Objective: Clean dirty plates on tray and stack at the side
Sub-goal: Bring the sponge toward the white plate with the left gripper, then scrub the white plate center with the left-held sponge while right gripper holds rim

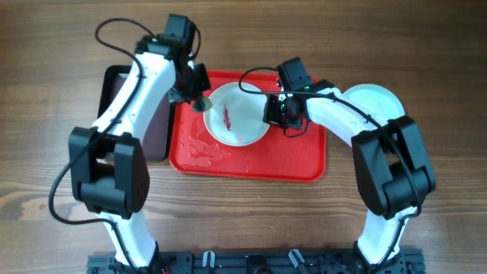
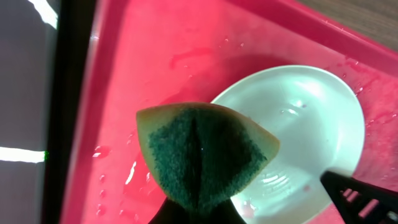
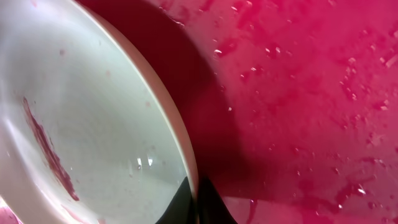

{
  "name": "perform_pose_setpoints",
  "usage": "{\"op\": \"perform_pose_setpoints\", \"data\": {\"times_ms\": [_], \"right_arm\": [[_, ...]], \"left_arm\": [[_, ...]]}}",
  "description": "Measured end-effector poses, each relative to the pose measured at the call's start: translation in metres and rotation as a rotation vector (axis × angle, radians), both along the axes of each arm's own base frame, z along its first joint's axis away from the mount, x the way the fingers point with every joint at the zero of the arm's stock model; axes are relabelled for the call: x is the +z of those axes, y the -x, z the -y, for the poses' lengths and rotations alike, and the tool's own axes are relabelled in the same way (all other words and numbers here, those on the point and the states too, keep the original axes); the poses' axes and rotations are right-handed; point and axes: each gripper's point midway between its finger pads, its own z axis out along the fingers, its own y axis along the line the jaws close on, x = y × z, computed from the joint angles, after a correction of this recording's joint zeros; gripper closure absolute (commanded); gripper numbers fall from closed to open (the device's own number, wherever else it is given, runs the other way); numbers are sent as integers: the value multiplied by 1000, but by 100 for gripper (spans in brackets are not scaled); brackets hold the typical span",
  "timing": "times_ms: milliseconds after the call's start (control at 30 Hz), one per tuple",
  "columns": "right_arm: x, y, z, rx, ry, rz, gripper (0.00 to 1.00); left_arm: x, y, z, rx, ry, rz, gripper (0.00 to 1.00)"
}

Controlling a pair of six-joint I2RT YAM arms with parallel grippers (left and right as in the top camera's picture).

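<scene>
Presently the only plate [image 1: 242,125] left on the wet red tray [image 1: 304,161] is pinched at its right rim by the right gripper [image 1: 283,114], which is closed narrow on it; the shadow beneath suggests that side is tipped up off the tray. The left gripper [image 1: 196,97] is clamped on a green sponge [image 1: 202,103], poised just beside the plate's opposite rim and not clearly touching it. A red smear [image 3: 50,149] lies across the plate's centre. Risks noted: the hold is a thin pinch on a wet, glossy rim, so sponge pressure could lever the plate out of the grip or skid it across the droplets [image 1: 205,148] on the tray. A stroke away from the right gripper may pull the rim free. A light pass could leave smear on the plate before it joins the stack [image 1: 379,97] on the tabletop.
</scene>
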Motion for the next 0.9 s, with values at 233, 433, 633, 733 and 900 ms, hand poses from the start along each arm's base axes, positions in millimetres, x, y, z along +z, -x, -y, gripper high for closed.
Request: {"op": "perform_pose_setpoints", "data": {"times_ms": [233,433,633,733,900], "right_arm": [[0,-1,0,40,5,18,96],[0,-1,0,44,6,20,96],[0,0,0,44,5,20,96],[0,0,0,44,5,19,96],[0,0,-1,45,4,19,96]], "left_arm": [[-34,5,26,-127,0,55,96],[-60,17,45,-206,1,82,96],[-79,27,48,-206,24,28,96],[-80,28,55,-204,75,13,96],[-81,31,73,-222,164,-10,96]]}}
